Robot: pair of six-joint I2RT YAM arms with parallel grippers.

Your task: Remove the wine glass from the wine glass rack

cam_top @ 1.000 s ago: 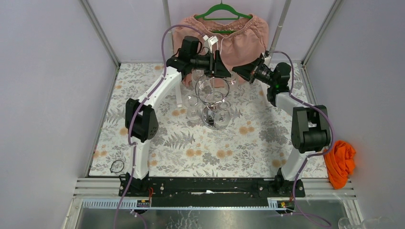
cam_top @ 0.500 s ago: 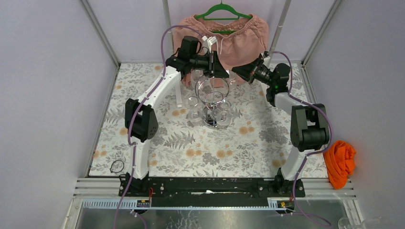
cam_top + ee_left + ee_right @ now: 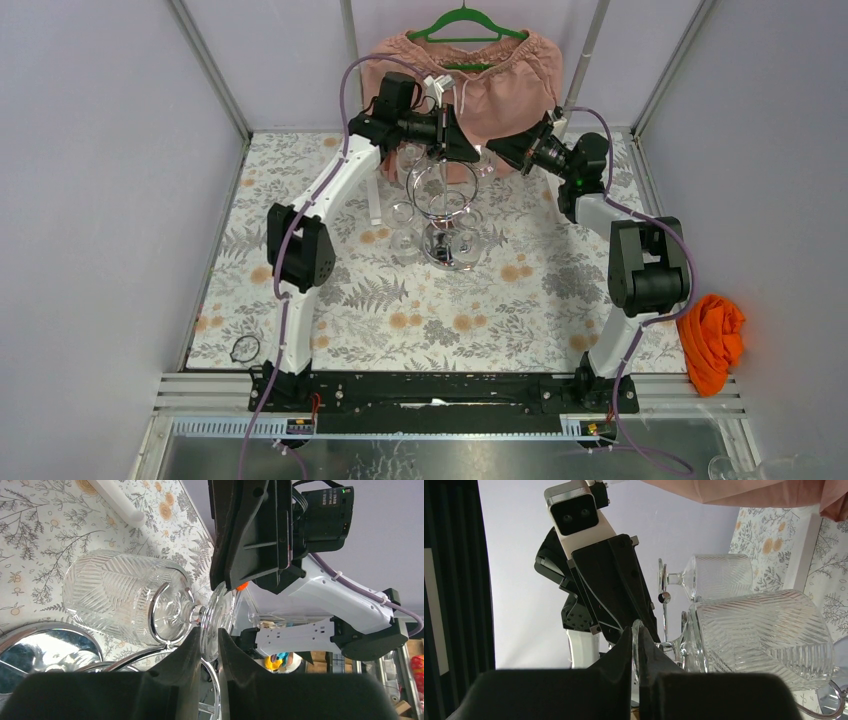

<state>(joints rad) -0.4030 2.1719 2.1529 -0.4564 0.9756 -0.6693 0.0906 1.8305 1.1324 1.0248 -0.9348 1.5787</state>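
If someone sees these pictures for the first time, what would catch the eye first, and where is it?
First comes the chrome wine glass rack at the middle of the table, with the left gripper and the right gripper meeting at its top. In the wrist views both pinch the thin foot of a ribbed wine glass held in a wire loop. Behind the rack hangs a pink garment on a green hanger.

Plain pale grey-lilac walls [image 3: 110,150] close the space in at 9, 12 and 3 o'clock, with slanting metal frame posts [image 3: 212,70] at the corners, under soft, even light. The table wears a white cloth [image 3: 450,310] printed with grey ferns and orange flowers. A pink garment [image 3: 505,85] hangs on a green hanger [image 3: 470,17] at 12 o'clock, an orange cloth [image 3: 712,340] lies bunched at 4 o'clock, and a ribbed aluminium rail [image 3: 200,385] runs along 6 o'clock.
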